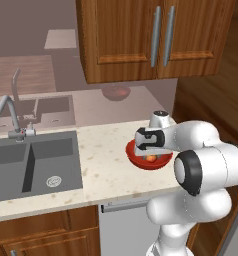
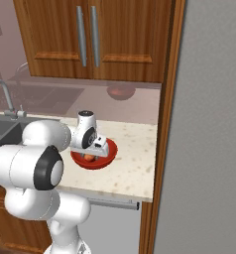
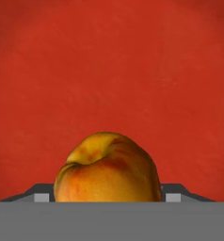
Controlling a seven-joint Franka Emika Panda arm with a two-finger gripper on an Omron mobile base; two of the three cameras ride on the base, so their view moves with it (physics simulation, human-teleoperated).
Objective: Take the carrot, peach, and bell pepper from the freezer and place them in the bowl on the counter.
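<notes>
**Peach hangs over the bowl, release not yet made**

From my remote seat, the gripper [image 1: 151, 152] is poised low over the red bowl [image 1: 163, 161] on the beige counter [image 1: 108, 160], near the freezer [image 2: 214, 149] that fills the right of the right base view. In the hand view the peach [image 3: 108, 169] sits between the two finger tips, with a grey tip showing at each flank; the jaws look closed on the fruit, though the contact itself is hidden behind it. Red bowl floor spreads behind the peach, so I judge it is inside the rim, close above the bottom.

What worries me is the release. A round fruit let go with any height left could roll up the shallow wall and out onto the counter, possibly toward the sink [image 1: 31, 165]. Pressing lower risks the tips nudging the light bowl across the stone. I see neither carrot nor bell pepper here, so I judge those still wait.
</notes>
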